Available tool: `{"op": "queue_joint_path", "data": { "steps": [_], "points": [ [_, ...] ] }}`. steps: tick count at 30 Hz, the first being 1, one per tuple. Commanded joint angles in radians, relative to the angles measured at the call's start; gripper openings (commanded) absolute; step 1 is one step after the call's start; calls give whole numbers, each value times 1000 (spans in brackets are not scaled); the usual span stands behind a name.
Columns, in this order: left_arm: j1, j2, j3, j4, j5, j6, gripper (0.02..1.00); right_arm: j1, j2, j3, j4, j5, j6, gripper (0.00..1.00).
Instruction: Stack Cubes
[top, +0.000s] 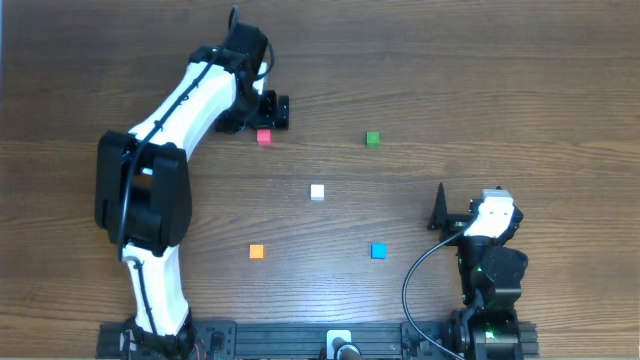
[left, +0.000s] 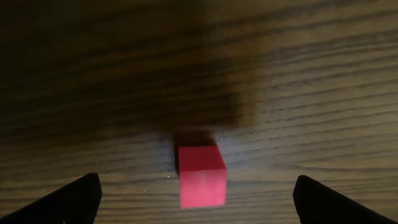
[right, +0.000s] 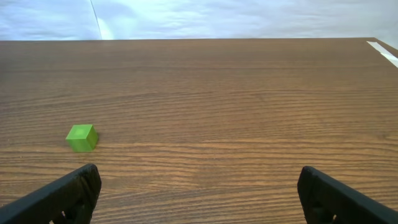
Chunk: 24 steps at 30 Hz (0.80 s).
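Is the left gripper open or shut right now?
Open: in its wrist view the left gripper has fingers wide apart, the red cube between them, untouched.

Five small cubes are shown, each resting flat on its own, well apart from the others. A red cube (top: 263, 137) is placed far and left, a green cube (top: 372, 139) far and right. A white cube (top: 317, 192) is set in the middle. An orange cube (top: 257, 252) is found near left, a blue cube (top: 378, 251) near right.

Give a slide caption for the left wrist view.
Open left gripper above a small red cube on the wooden table.
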<state>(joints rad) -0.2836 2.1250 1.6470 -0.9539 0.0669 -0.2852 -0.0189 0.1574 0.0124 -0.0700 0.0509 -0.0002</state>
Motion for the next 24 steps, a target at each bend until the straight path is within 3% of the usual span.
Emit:
{"op": "queue_joint_path", "data": {
  "steps": [1,7,16,24],
  "points": [
    [-31,37,28,-10,-9,-7,969,-6,-1,-7,0,2,2,991],
    [-51,65,28,-8,-16,-7,954,-6,-1,-7,0,2,2,993],
    [-49,74,28,-31,-46,-15,849,-6,-1,-7,0,2,2,993],
    [-45,74,28,-34,-51,-19,638,-6,-1,-7,0,2,2,991]
  ]
}}
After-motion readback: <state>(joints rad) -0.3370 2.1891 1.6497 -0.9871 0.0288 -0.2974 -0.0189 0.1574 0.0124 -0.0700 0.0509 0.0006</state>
